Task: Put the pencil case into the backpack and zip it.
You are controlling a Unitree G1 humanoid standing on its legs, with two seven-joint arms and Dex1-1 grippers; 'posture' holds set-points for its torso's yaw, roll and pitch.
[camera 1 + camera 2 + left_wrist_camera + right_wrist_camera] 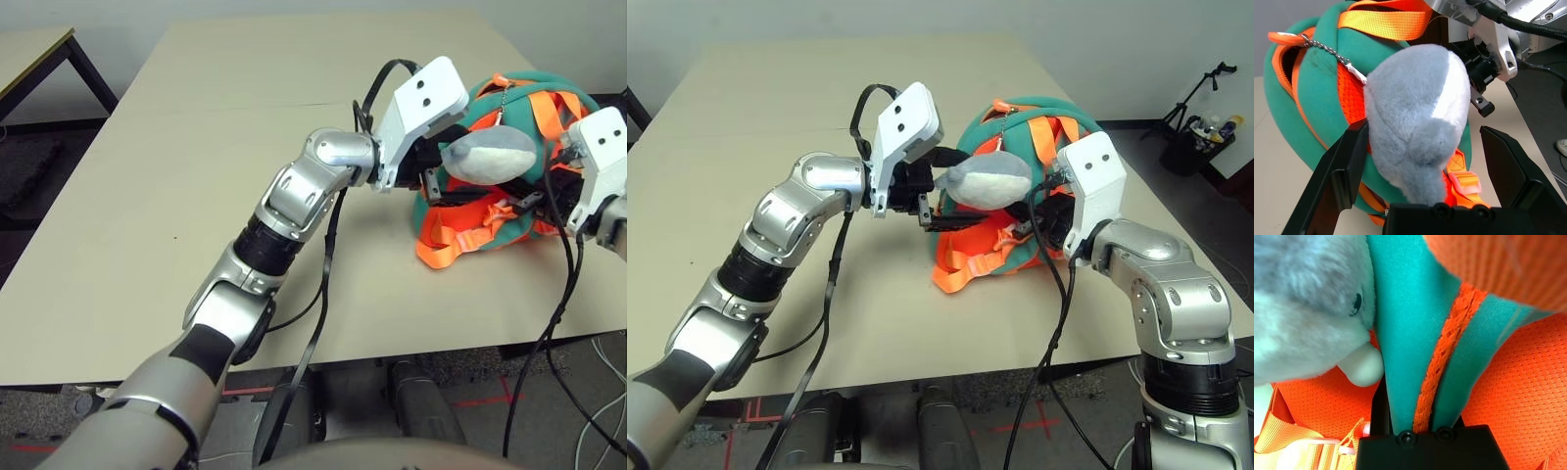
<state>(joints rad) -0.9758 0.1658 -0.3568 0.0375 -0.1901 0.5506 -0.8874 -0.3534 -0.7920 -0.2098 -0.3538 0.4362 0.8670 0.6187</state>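
- The backpack, teal with bright-orange panels, sits on the beige worktop near its right edge, well forward of the far edge.
- Its orange straps spill onto the worktop at the side nearest the robot.
- A grey-and-white plush shark hangs on a chain from the top of the backpack and lies across its front face.
- The left gripper reaches in from the left side of the backpack; its fingers are spread wide apart, one on each side of the plush shark, which sits between them without being squeezed.
- The right gripper is pressed against the right side of the backpack.
- In the right wrist view a fold of teal fabric with an orange zip tape runs down into the base of the right gripper; the fingers themselves are hidden, so I cannot tell whether they are pinching it.
- The pencil case is not visible in any view, so whether it is inside the backpack cannot be told.
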